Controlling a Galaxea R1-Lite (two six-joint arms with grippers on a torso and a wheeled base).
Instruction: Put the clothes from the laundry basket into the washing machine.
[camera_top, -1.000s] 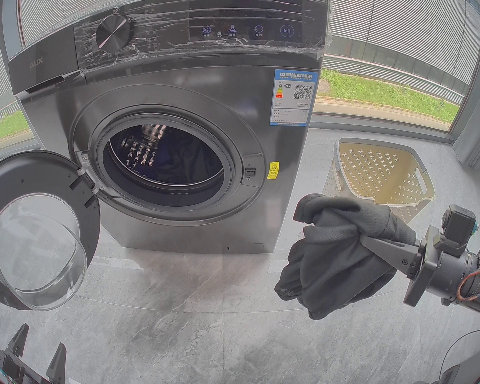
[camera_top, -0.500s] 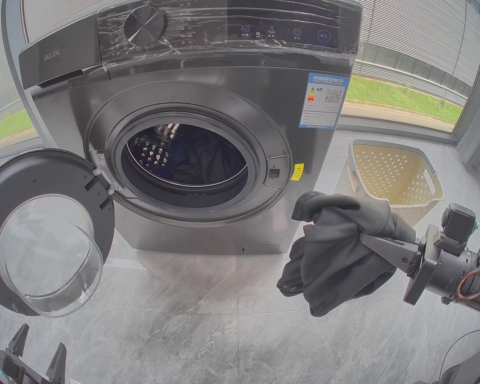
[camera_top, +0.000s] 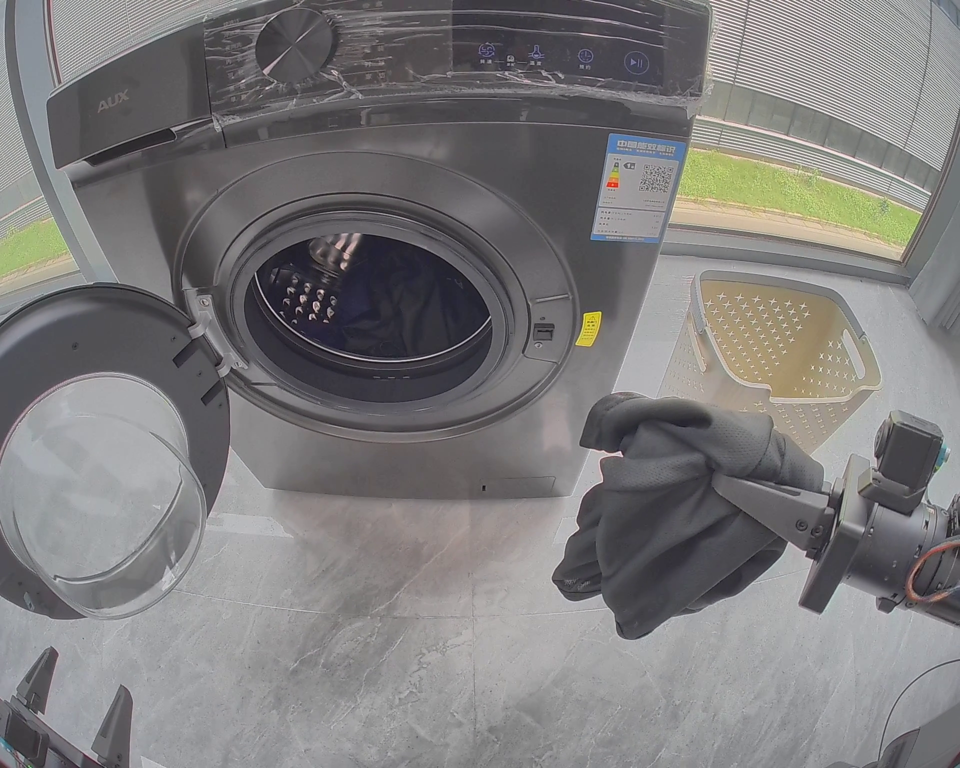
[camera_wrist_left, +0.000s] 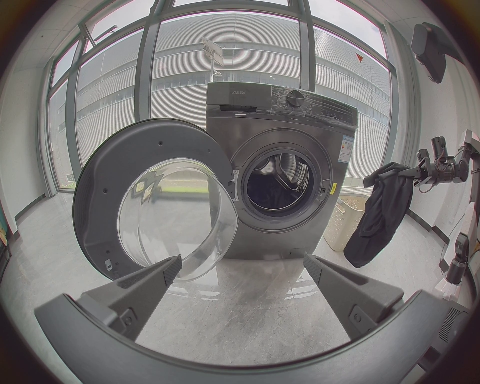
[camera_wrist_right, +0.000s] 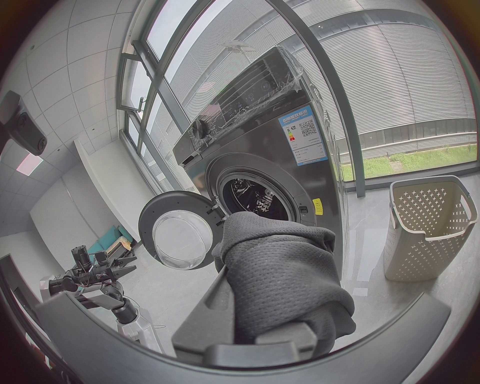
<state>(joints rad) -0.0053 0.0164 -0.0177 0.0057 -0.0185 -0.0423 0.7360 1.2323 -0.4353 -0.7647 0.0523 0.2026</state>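
Garment (camera_top: 660, 520) of dark grey hangs bunched in the clamped right gripper (camera_top: 735, 487) at lower right of the head view, the open drum (camera_top: 370, 310) lying up and left of it, while the left gripper (camera_top: 75, 700) waits wide apart at bottom left.

The cloth (camera_top: 670, 520) hides the far finger of the right gripper (camera_top: 735, 490) in the head view, but you can see the tip of the near one. The cloth also covers the near low corner of the basket (camera_top: 780, 290). The washer (camera_top: 400, 150) is cut off at the top edge, and its door (camera_top: 100, 330) is cut off at the left edge. The left gripper (camera_top: 80, 690) is cut off at the bottom corner, past its two tips. Something dark lies in the drum (camera_top: 300, 300), but you cannot tell how many pieces.
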